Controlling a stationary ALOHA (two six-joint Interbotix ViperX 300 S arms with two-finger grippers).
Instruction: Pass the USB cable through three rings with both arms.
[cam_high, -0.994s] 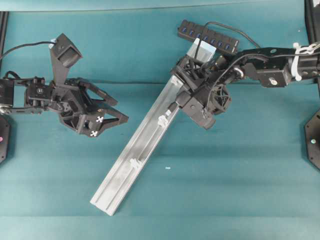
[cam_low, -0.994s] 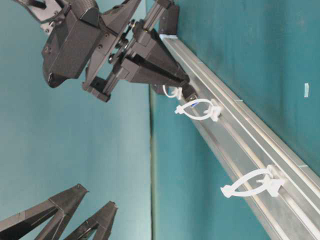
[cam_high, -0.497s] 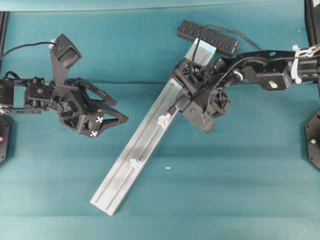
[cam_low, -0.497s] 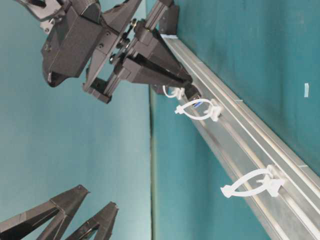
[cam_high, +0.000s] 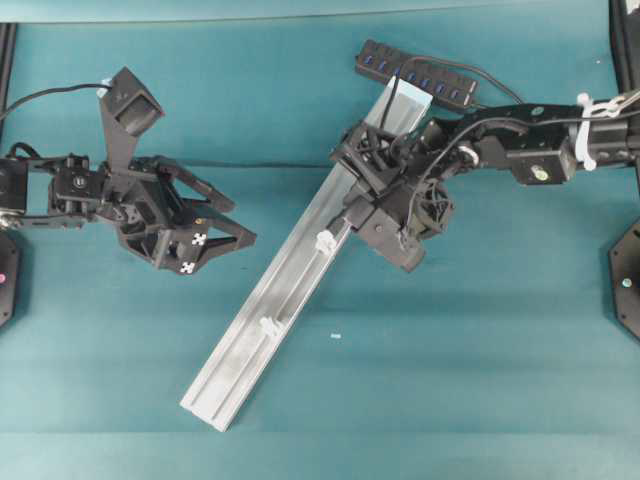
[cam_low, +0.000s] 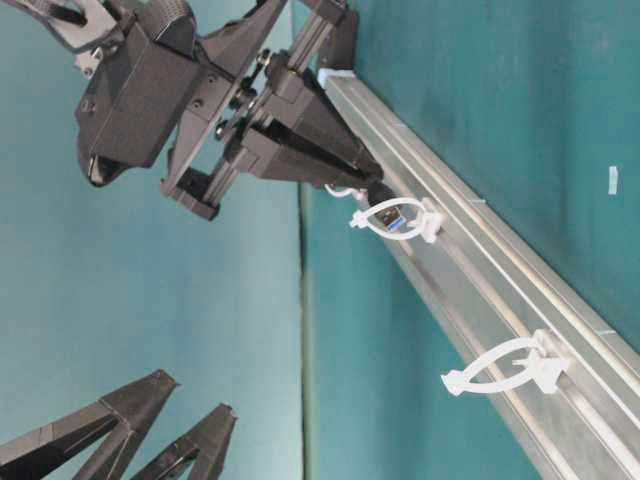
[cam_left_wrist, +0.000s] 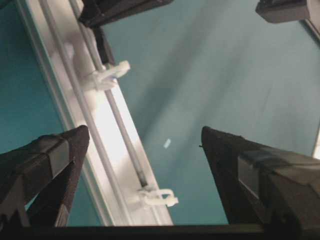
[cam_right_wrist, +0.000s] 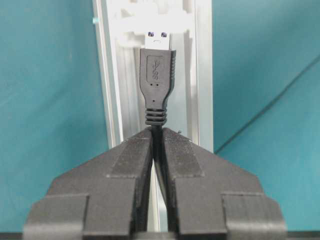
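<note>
Right hand (cam_right_wrist: 159, 145) clamps the USB cable (cam_right_wrist: 157, 80) just behind its plug, whose tip sits in the middle ring (cam_low: 397, 221) on the rail (cam_high: 270, 310). Left hand (cam_high: 225, 228) hangs open, well apart.

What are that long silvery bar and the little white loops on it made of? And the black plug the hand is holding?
The bar looks like brushed aluminium: silvery, matte sheen, straight grooves along its length. The loops seem thin, slightly see-through white plastic, curved like flexible clips. The plug, pinched in the right hand, appears to be matte black moulded plastic or rubber with ribbed strain relief and a shiny metal tip.
</note>
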